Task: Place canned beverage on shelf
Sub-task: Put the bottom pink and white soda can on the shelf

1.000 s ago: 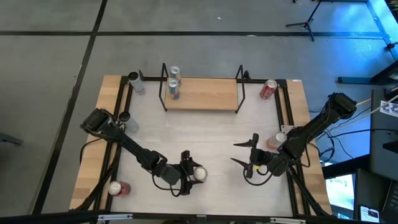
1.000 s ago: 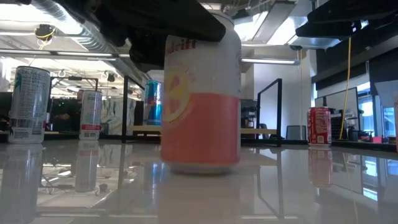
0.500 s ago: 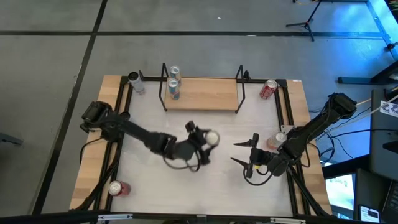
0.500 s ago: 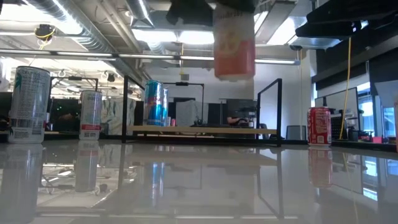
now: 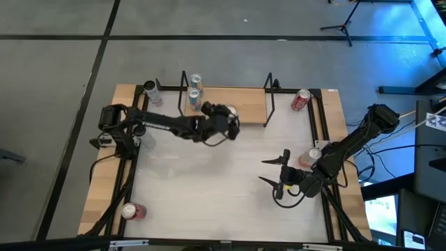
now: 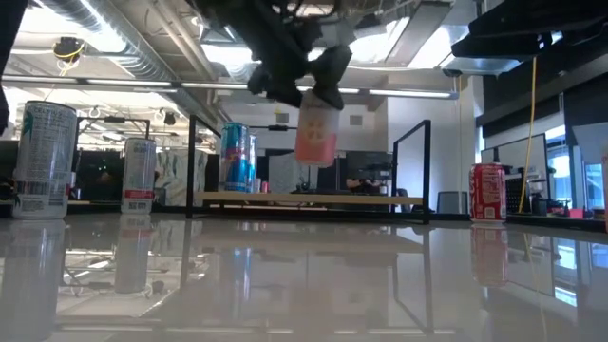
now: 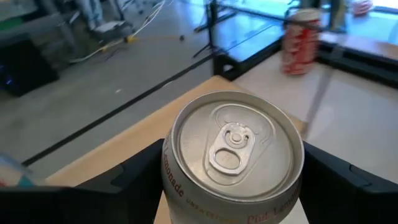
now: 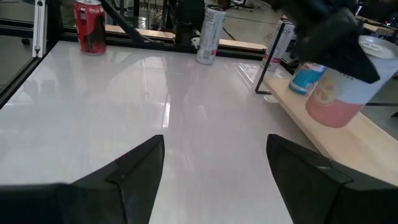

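Note:
A pink-and-white can [image 6: 316, 135] hangs in my left gripper [image 5: 224, 120] above the shelf [image 5: 237, 106], a light-wood board in a black frame at the table's far side. The can's silver top [image 7: 233, 144] shows in the left wrist view. Two cans [image 5: 195, 92] stand on the shelf's left end; a blue one [image 6: 237, 158] shows in the low view. My right gripper [image 5: 277, 174] is open and empty over the table's right near part, and its two fingers [image 8: 140, 168] stand wide apart. My left gripper pinches the can's upper wall [image 7: 171, 177] just below the rim, between its two fingers, one on each side. The fingers come from above, slanting from the table's left. The can hangs a little tilted, top up, clear of the shelf board [image 8: 348, 146].
A red can [image 5: 301, 100] stands right of the shelf. A silver can [image 5: 152, 91] stands at the far left, another near the left arm. A red can [image 5: 132, 210] stands at the near left. Another can [image 5: 311, 157] sits by the right arm.
My left gripper has lifted the pink-and-white can off the table near its front edge and carried it up and toward the far edge, to above the shelf. The can, which stood on the table, now hangs clear. My right gripper has kept still.

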Tool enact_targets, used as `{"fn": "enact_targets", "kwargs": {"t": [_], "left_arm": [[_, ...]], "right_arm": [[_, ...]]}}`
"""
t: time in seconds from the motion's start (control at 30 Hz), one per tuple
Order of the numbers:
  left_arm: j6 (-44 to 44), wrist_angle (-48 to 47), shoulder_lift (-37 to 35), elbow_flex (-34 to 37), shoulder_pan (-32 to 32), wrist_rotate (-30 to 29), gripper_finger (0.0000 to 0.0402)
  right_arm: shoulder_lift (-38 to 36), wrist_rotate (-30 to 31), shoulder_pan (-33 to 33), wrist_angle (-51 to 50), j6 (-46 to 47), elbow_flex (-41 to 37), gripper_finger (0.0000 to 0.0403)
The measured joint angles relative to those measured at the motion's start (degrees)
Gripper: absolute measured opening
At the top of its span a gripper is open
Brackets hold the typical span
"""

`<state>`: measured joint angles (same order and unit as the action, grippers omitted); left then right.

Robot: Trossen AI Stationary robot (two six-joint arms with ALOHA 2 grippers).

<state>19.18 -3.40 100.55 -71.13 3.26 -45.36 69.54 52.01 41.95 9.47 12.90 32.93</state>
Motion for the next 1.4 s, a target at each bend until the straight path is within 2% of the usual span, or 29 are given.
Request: {"fn": "enact_targets", "kwargs": {"t": [0.3,0.5,1.17,1.4], "left_arm": [[1.3,-0.5,0.3,0.0,8.0,3.3,0.0281],[1.7,0.5,1.1,1.0,11.1,4.6,0.0281],[1.1,1.1,2.2,2.1,14.9,2.3,0.0281],[0.8,2.1,2.2,2.1,15.6,3.8,0.0281]], "right_arm": [[0.0,0.0,0.0,0.0,-1.2,0.0,0.028],[0.0,1.0,0.0,0.0,-1.3,0.0,0.028],[0.0,1.5,0.0,0.0,-1.6,0.0,0.028],[0.0,1.5,0.0,0.0,-1.7,0.0,0.028]]}}
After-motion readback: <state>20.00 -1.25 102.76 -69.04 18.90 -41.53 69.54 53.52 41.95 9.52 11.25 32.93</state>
